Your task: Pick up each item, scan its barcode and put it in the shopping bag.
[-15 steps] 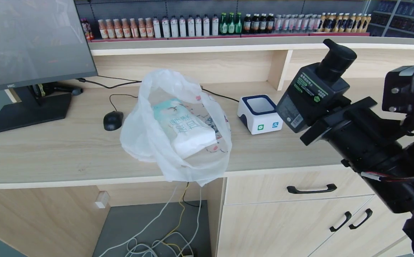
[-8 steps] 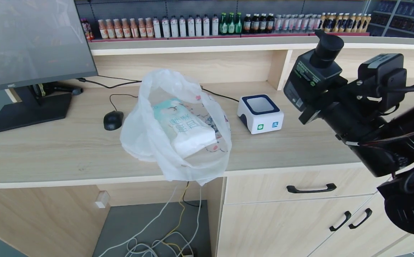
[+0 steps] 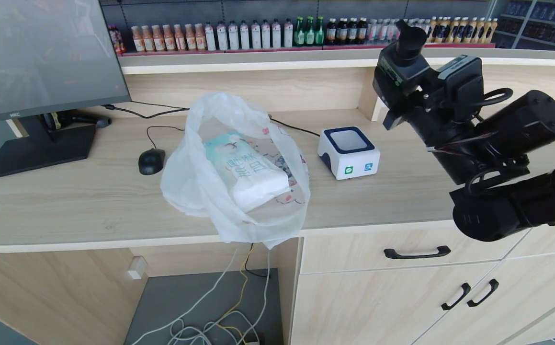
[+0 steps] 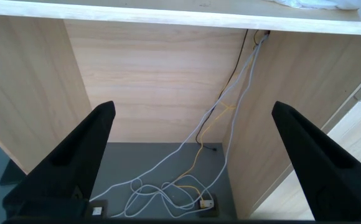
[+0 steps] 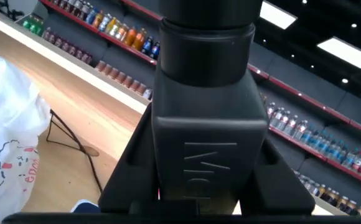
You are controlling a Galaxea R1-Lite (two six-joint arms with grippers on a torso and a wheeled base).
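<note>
My right gripper (image 3: pixel 409 103) is shut on a black square bottle (image 3: pixel 394 76) with a round cap, held tilted in the air to the right of and above the white barcode scanner (image 3: pixel 349 152). In the right wrist view the black bottle (image 5: pixel 205 130) sits between the fingers. The clear plastic shopping bag (image 3: pixel 234 167) lies on the wooden counter (image 3: pixel 90 201), left of the scanner, with a white and teal pack (image 3: pixel 243 170) inside it. My left gripper (image 4: pixel 193 162) is held open in front of the counter, pointing toward a tangle of cables on the floor under it.
A monitor (image 3: pixel 42 52) stands at the back left, with a black mouse (image 3: pixel 152 161) beside the bag. A raised shelf (image 3: pixel 306 57) runs along the counter's back, and bottles line the far rack. Drawers with black handles (image 3: pixel 417 253) are under the counter.
My right arm has carried the black bottle up and away from me, from the near right toward the back of the counter beside the scanner. The bag and scanner have stayed put.
</note>
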